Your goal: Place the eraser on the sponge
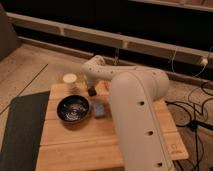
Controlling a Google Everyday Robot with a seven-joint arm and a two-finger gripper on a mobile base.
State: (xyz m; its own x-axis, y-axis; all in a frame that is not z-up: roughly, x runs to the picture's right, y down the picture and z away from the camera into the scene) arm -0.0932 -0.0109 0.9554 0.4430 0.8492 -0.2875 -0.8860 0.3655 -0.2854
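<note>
- Camera view: the white arm (140, 117) crosses the wooden surface (75, 147) from the lower right to the far edge, where the wrist bends downward.
- The hand (93, 87) sits below the wrist, low over the far part of the surface. It is closed to a narrow setting (the wrist largely covers the fingers).
- The eraser (92, 92), a small dark block, lies directly at the hand's tip. Whether it is clamped cannot be told.
- The sponge (99, 109) lies flat on the surface, just nearer than the eraser and apart from it.
- A black bowl (73, 109) stands just left of the sponge.
- A cream cup (70, 80) stands behind the bowl.
- A dark mat (20, 130) lies on the floor to the left.
</note>
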